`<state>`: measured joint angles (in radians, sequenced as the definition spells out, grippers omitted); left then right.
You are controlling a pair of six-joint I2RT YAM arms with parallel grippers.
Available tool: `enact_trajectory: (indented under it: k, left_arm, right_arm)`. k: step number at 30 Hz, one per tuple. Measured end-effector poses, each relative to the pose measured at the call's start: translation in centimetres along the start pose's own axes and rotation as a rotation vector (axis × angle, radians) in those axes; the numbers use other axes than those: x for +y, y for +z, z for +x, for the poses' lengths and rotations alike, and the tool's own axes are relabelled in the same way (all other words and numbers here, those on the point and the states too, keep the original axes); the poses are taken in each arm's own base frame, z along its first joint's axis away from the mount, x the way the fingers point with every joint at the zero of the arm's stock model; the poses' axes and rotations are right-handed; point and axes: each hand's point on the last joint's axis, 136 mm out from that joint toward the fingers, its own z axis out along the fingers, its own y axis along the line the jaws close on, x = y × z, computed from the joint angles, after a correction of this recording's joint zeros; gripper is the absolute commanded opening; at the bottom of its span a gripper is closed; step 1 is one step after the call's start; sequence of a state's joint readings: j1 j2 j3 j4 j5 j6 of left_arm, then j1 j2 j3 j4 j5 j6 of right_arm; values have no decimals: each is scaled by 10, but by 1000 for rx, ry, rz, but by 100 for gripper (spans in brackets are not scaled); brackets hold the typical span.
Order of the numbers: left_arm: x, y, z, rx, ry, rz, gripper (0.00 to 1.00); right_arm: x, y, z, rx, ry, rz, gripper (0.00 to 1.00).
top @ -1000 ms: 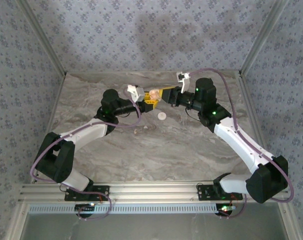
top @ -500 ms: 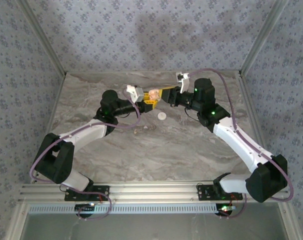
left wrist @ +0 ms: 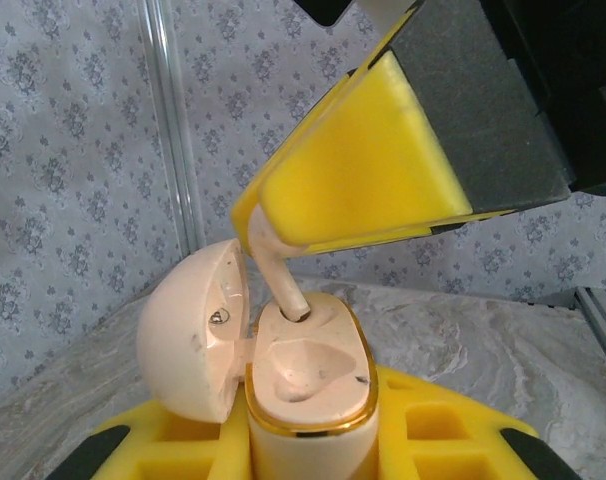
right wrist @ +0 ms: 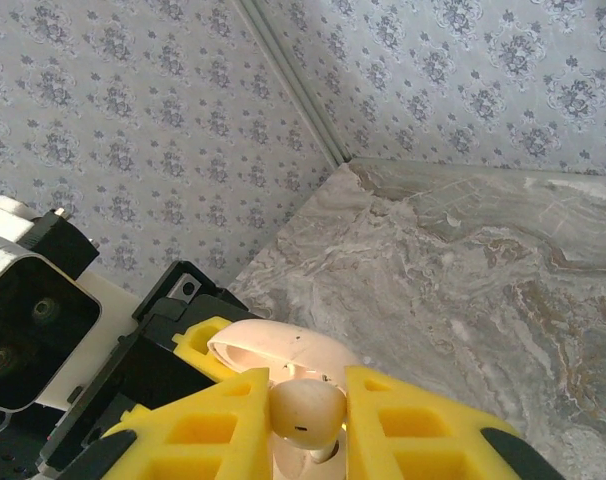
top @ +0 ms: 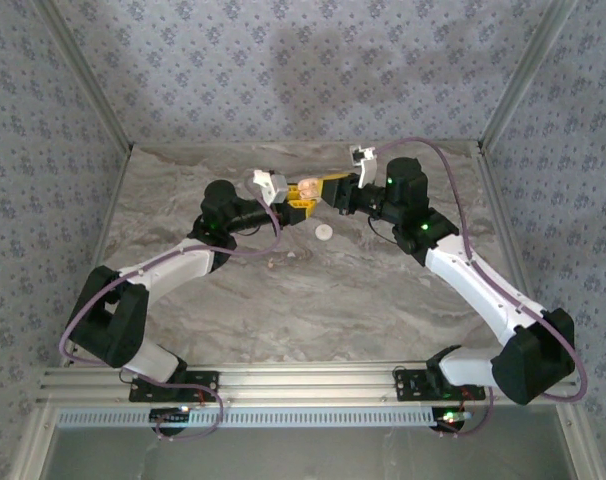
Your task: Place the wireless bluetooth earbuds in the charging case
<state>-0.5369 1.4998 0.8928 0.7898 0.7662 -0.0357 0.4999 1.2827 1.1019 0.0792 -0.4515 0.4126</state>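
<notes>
The tan charging case (left wrist: 308, 375) stands upright with my left gripper (left wrist: 305, 450) shut on its lower body, and its rounded lid (left wrist: 193, 330) hangs open to the left. One tan earbud (right wrist: 305, 412) is pinched between the yellow pads of my right gripper (right wrist: 305, 425), which is shut on it. The earbud's stem (left wrist: 278, 282) points down, with its tip in the rear slot of the case. The hollow beside that slot is bare. In the top view both grippers meet above the far middle of the table, around the case (top: 308, 189).
A small white round bit (top: 323, 232) lies on the marble table (top: 383, 290) just in front of the grippers. Patterned walls and metal corner posts (top: 98, 100) close in the back and sides.
My right gripper has held still with the earbud. The left arm has held still.
</notes>
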Motion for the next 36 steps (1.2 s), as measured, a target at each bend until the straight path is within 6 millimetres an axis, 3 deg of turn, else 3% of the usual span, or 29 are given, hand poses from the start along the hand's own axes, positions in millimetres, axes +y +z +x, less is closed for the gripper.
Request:
enact_trajectory:
  k: [16, 29, 32, 36]
  left_arm:
    - [4, -1, 7, 12, -23, -33, 19]
    - [5, -1, 7, 11, -22, -45, 19]
    - [5, -1, 7, 10, -22, -46, 19]
    - [6, -1, 6, 9, -21, -48, 19]
  right_arm:
    - [-1, 4, 8, -13, -152, 185, 21]
    - [0, 4, 17, 7, -180, 238, 21]
    - [-1, 6, 20, 18, -183, 242, 26]
    - [3, 8, 20, 22, -175, 222, 41]
